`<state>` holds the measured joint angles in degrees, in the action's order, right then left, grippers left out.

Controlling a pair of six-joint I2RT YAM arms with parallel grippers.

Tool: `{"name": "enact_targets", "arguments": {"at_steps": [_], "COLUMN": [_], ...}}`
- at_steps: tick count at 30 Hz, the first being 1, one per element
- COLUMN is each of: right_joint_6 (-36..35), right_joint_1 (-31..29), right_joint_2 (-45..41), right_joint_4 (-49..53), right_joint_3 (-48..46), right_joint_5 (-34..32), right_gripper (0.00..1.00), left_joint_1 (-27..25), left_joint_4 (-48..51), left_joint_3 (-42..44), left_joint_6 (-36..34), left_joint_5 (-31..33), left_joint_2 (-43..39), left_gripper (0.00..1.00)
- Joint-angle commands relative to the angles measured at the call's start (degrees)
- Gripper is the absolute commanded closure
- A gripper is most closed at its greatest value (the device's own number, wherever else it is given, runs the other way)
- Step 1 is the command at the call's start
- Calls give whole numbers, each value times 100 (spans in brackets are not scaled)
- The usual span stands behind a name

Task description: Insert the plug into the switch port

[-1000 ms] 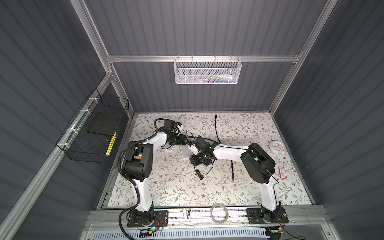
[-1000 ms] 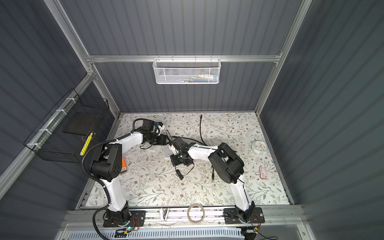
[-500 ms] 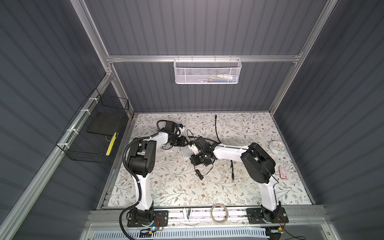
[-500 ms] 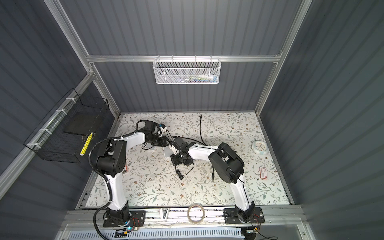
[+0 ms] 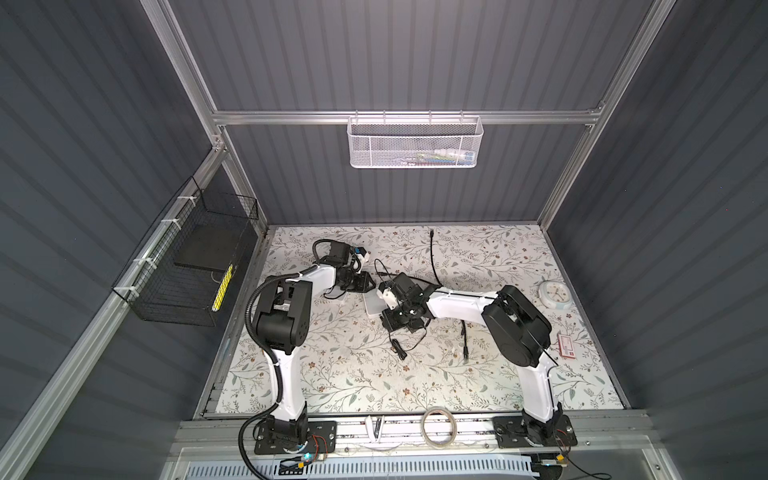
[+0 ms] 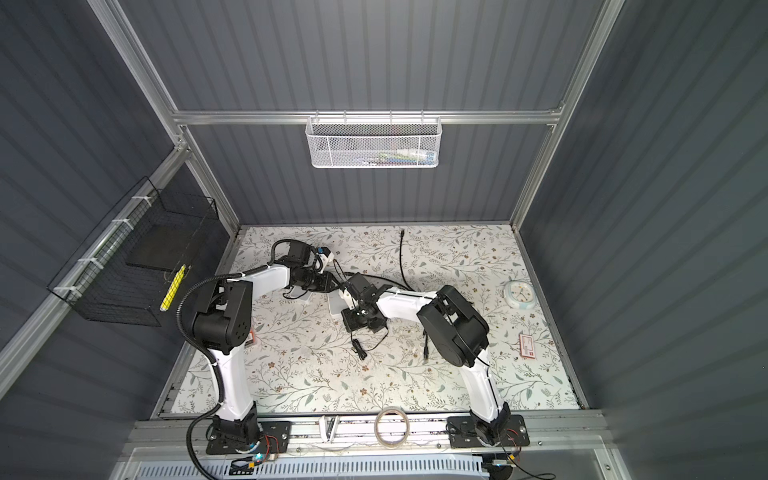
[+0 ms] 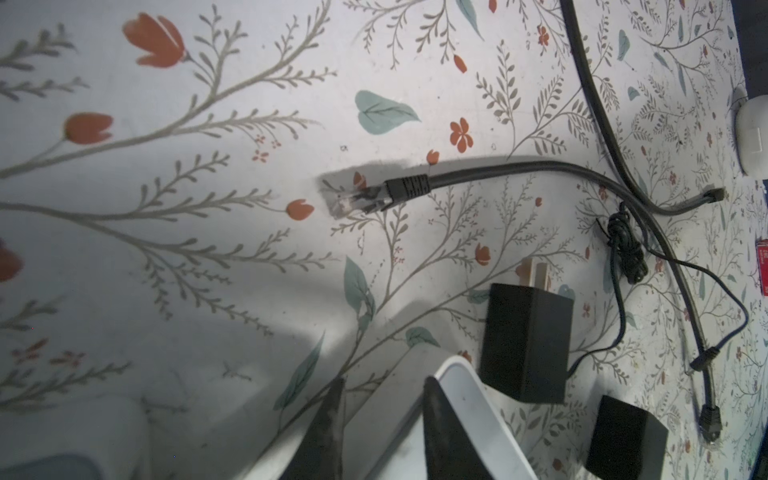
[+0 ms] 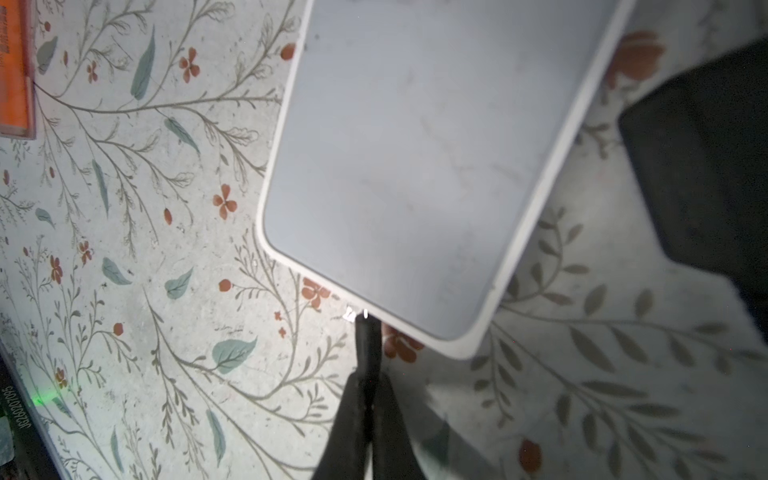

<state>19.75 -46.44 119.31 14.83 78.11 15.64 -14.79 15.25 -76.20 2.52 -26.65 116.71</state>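
Between the right jaws: the right gripper (image 8: 368, 386) is squeezed tight on the black plug (image 8: 365, 336), and its clear tip pokes out just past the fingertips
Just ahead of the right jaws: the plug tip touches the near side of the white switch (image 8: 415, 158); it does not look pushed in yet, and the port is hidden from the right wrist view
Between the left jaws: the left gripper (image 7: 384, 380) has its two fingers apart with a corner of the switch in the gap; I cannot tell if they press on it
Step now, my guess: line the tip up with the port and push it in
How to do it well: hold the plug flat and square to the switch side, slide it a little along that side till it finds the hole, then push slow and straight; the left jaws should hold the switch firm so it does not slide on the table (image 8: 124, 249)
What could go wrong: a tilted tip may catch on the rim, or the switch may skid back
Farther out from the left jaws: a spare cable (image 7: 478, 172) with a clear end lies loose, and a black power block (image 7: 525, 345) sits just beside the switch
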Motion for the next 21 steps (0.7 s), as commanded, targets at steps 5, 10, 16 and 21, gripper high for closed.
{"name": "enact_targets", "arguments": {"at_steps": [5, 10, 16, 21], "right_joint_6": [91, 109, 117, 74], "right_joint_1": [132, 138, 161, 208], "right_joint_2": [-19, -35, -85, -125], "right_joint_4": [273, 301, 284, 259], "right_joint_3": [-184, -212, -313, -359], "right_joint_5": [-474, -518, -601, -632], "right_gripper": [100, 100, 100, 100], "left_joint_1": [-42, -42, -42, -42], "left_joint_4": [279, 235, 247, 346], "left_joint_3": [339, 412, 345, 150], "left_joint_6": [-11, 46, 55, 3], "left_joint_5": [-69, -62, -37, -47], "left_joint_2": [-210, -226, -254, -189], "left_gripper": [70, 71, 71, 70]}}
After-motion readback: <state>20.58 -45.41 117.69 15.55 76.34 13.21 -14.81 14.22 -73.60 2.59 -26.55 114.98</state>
